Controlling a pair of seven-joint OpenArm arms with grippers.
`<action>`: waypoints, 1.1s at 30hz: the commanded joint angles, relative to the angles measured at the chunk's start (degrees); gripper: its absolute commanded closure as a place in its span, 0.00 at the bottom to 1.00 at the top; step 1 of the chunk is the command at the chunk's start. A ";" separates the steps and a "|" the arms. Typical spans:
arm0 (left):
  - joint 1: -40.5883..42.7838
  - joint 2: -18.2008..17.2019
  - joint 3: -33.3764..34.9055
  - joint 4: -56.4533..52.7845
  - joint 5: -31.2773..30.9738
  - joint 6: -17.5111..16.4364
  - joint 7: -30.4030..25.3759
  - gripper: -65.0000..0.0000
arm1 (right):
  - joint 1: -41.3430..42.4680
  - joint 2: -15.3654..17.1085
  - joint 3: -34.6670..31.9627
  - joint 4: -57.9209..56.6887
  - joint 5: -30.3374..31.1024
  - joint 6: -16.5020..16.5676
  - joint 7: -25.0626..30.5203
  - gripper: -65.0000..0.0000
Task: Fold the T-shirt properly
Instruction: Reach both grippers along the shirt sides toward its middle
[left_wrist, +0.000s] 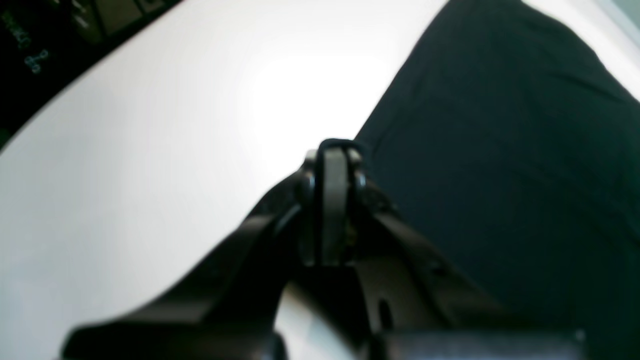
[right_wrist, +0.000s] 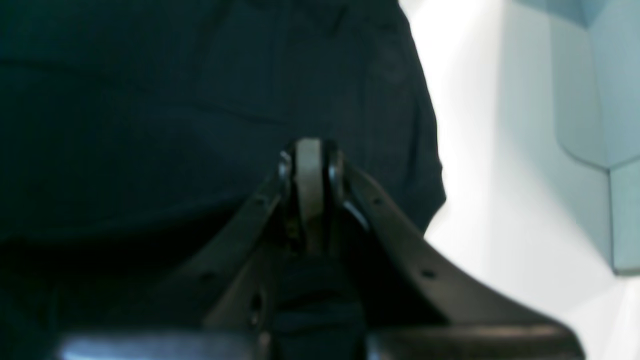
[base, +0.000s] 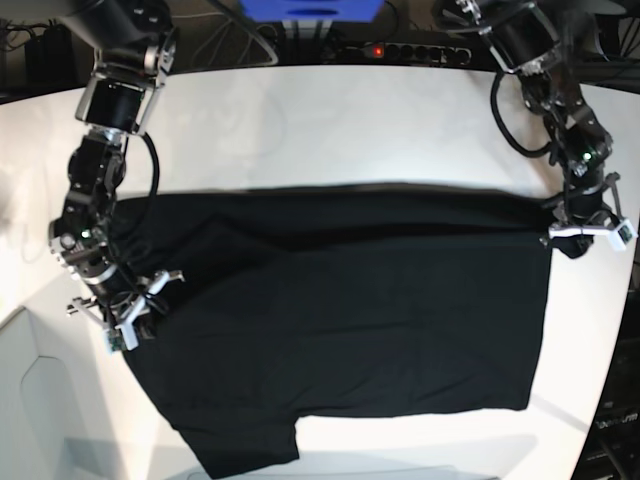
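Note:
The black T-shirt (base: 350, 330) lies spread sideways on the white table (base: 330, 130), one sleeve (base: 245, 440) sticking out at the front left. A long crease runs along its far side between the two grippers. My left gripper (base: 568, 238) is at the shirt's far right corner. In the left wrist view the left gripper (left_wrist: 334, 147) is shut, with the T-shirt (left_wrist: 500, 150) edge wrapped over its tips. My right gripper (base: 135, 315) sits on the shirt's left edge. In the right wrist view the right gripper (right_wrist: 310, 145) is shut low on the T-shirt (right_wrist: 150, 125).
A power strip (base: 400, 50) with a red light, a blue box (base: 310, 10) and cables lie behind the table's far edge. The table rounds off at the front left (base: 40, 330). A pale panel (right_wrist: 600, 100) shows beyond the table on the right wrist view's right.

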 joint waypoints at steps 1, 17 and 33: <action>-1.10 -0.96 -0.21 0.95 -0.16 -0.01 -1.74 1.00 | 1.81 0.55 0.10 0.79 0.76 -0.26 1.60 1.00; -8.04 -1.05 -0.12 -8.90 -0.07 0.08 -1.74 1.00 | 4.44 0.55 0.10 -2.63 0.76 -0.26 1.60 1.00; -10.51 -1.05 -0.12 -9.60 -0.07 0.25 -1.74 0.87 | 4.27 0.55 0.10 -2.63 0.76 -0.26 1.08 0.78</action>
